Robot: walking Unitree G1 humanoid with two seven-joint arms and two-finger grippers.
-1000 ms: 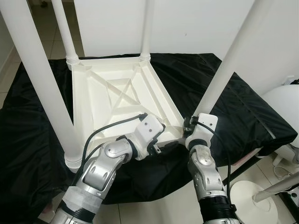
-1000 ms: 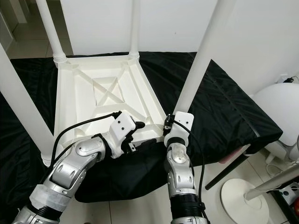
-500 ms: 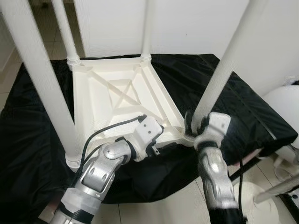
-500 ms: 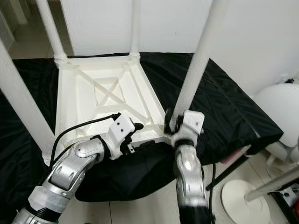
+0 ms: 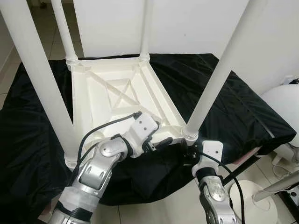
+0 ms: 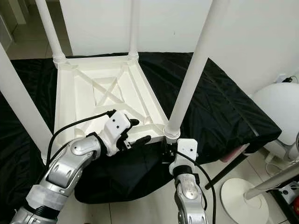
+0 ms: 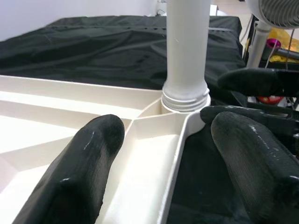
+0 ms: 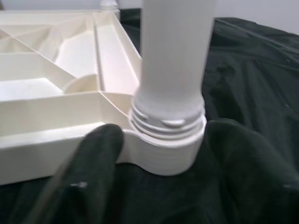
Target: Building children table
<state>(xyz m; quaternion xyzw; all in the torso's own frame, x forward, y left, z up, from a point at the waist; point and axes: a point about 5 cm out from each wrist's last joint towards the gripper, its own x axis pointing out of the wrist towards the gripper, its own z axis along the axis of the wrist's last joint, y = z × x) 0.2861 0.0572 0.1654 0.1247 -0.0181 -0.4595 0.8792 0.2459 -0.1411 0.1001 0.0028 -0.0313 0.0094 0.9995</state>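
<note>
The white children's table (image 5: pixel 117 98) lies upside down on a black cloth (image 5: pixel 28 121), its legs pointing up. The near right leg (image 5: pixel 219 70) stands in its threaded corner socket (image 5: pixel 190 135). My left gripper (image 5: pixel 161 135) is open at the near rim, its fingers (image 7: pixel 88 158) straddling the rim close to that socket. My right gripper (image 6: pixel 167 151) is open just below and in front of the socket. In the right wrist view its fingers (image 8: pixel 88 172) stand on either side of the socket (image 8: pixel 166 149) and are not closed on it.
A white rounded appliance (image 5: pixel 280 102) stands at the right, beside a round white stand base (image 5: pixel 252 200) on the tiled floor. The near left leg (image 5: pixel 42 84) rises close to my left arm. A white wall lies behind the table.
My right gripper has come off the base of the near right leg and dropped back towards me. My left gripper has shifted slightly along the near rim.
</note>
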